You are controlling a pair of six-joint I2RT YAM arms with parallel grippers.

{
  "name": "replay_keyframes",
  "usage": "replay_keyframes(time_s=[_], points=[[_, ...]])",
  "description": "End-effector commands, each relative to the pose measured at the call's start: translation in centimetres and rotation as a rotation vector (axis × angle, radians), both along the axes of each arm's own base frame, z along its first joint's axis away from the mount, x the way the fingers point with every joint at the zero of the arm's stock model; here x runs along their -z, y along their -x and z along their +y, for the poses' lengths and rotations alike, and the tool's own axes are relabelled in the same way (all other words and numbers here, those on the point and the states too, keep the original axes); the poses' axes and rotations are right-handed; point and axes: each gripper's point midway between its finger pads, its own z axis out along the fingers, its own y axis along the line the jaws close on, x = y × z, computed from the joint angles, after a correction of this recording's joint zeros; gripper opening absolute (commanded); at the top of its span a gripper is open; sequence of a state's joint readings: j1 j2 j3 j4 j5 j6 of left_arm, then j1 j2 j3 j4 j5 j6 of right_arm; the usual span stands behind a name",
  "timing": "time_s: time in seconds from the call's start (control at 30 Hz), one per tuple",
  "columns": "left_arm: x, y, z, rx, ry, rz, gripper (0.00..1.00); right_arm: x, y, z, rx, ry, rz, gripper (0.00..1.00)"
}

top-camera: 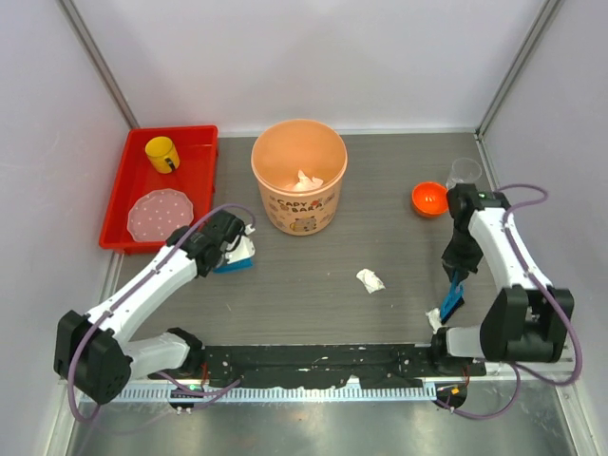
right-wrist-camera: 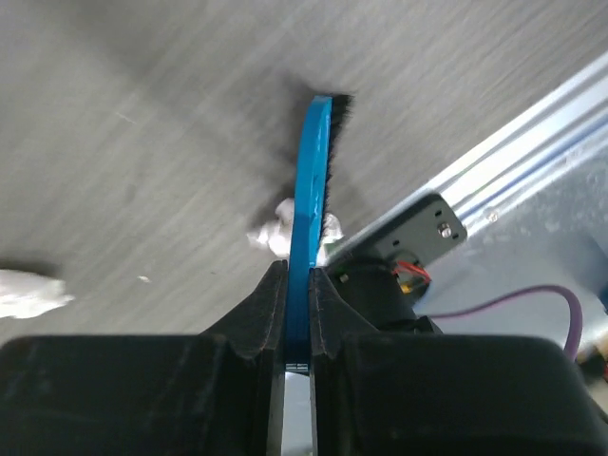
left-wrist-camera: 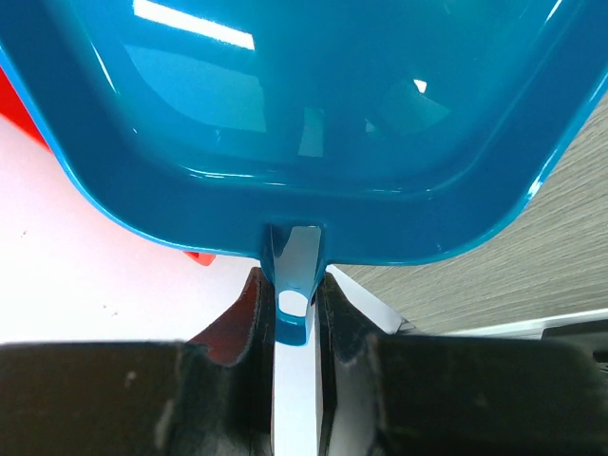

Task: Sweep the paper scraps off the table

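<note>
We see our left gripper (left-wrist-camera: 293, 296) pinching the handle of a teal dustpan (left-wrist-camera: 304, 114) and our right gripper (right-wrist-camera: 297, 277) clamping a blue brush (right-wrist-camera: 313, 171) beside featherlight, crumpled paper scraps (top-camera: 370, 279) on the table (top-camera: 304, 285), which we judge better swept than grasped.

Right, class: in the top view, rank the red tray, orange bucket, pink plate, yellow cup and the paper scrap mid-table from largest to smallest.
Largest first:
red tray
orange bucket
pink plate
yellow cup
paper scrap
The tall bucket's rim is nearer the camera, inflating it; cup and scrap look close.
</note>
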State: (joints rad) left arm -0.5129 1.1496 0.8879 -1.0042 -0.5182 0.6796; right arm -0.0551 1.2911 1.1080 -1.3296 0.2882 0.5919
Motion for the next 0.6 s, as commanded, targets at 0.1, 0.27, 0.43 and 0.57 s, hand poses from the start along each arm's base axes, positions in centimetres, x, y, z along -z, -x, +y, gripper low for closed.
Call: replay_keyframes(time_s=[0.1, 0.27, 0.43, 0.57], points=[[0.4, -0.6, -0.4, -0.021, 0.001, 0.019, 0.00, 2.2, 7.7, 1.6, 0.008, -0.086, 0.348, 0.01], [0.3, -1.1, -1.3, -0.045, 0.053, 0.010, 0.00, 4.8, 6.2, 7.6, 0.136, -0.354, 0.271, 0.01], [-0.1, -1.1, -1.4, -0.069, 0.053, 0.017, 0.00, 3.6, -0.6, 17.5, 0.034, -0.616, 0.010, 0.01], [-0.6, -1.3, -1.5, -0.077, 0.057, 0.010, 0.00, -0.3, -5.3, 24.6, -0.232, -0.682, -0.117, 0.01]])
